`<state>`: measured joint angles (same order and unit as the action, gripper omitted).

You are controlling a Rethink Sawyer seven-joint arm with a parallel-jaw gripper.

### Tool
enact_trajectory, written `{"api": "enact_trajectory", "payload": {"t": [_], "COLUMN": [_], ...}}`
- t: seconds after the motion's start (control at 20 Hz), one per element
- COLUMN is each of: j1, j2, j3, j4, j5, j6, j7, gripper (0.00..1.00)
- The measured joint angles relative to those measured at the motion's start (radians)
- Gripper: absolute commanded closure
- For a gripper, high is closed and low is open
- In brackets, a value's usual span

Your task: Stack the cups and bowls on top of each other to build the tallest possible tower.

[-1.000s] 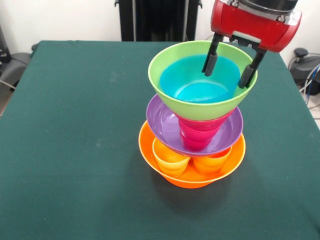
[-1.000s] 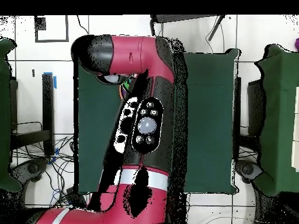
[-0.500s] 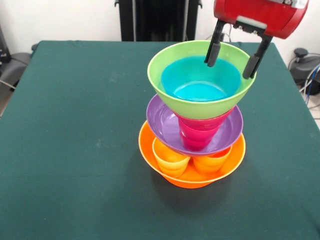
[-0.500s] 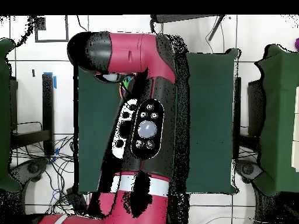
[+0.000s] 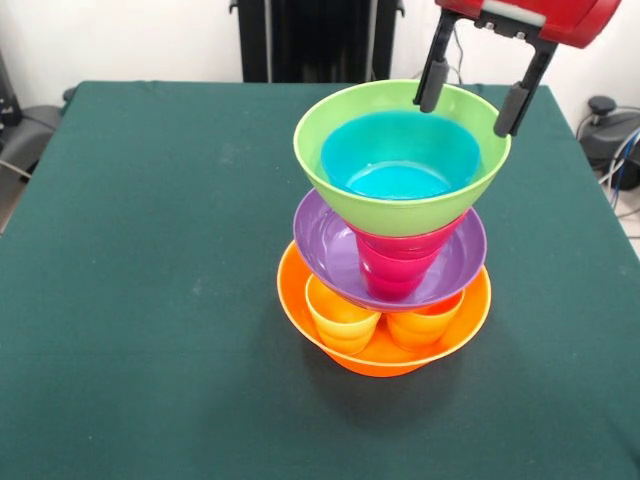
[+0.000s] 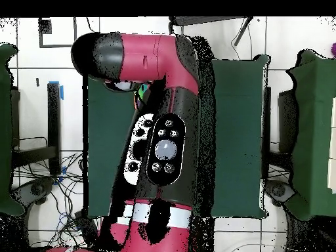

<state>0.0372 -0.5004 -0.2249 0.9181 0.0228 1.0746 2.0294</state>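
The tower stands right of the table's middle in the front view. A big orange bowl (image 5: 385,358) is its base and holds a yellow cup (image 5: 340,318) and an orange cup (image 5: 425,325). On these rests a purple bowl (image 5: 325,250), then a red cup (image 5: 398,265), then a lime green bowl (image 5: 400,208) with a light blue bowl (image 5: 400,160) nested inside. My gripper (image 5: 470,112) hangs open and empty just above the green bowl's far right rim. In the overhead view the arm (image 6: 164,131) hides the tower except for a green sliver (image 6: 140,94).
The dark green table (image 5: 150,250) spreads wide to the left and in front of the tower. Its right edge runs close by the tower, with a chair base and cables (image 5: 610,130) beyond it. Other green tables (image 6: 312,131) flank this one in the overhead view.
The gripper has lifted straight up, its open fingers going from inside the green bowl to just above its rim. The tower has not moved.
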Motion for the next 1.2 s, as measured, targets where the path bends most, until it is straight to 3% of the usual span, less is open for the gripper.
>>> {"api": "enact_trajectory", "payload": {"t": [0.6,1.2], "j1": [0.0,0.004], "j2": [0.009,0.05], "j3": [0.008,0.02], "j4": [-0.06,-0.245], "j5": [0.0,0.001], "j6": [0.099,0.285], "j7": [0.0,0.0], "gripper": [0.0,0.0]}}
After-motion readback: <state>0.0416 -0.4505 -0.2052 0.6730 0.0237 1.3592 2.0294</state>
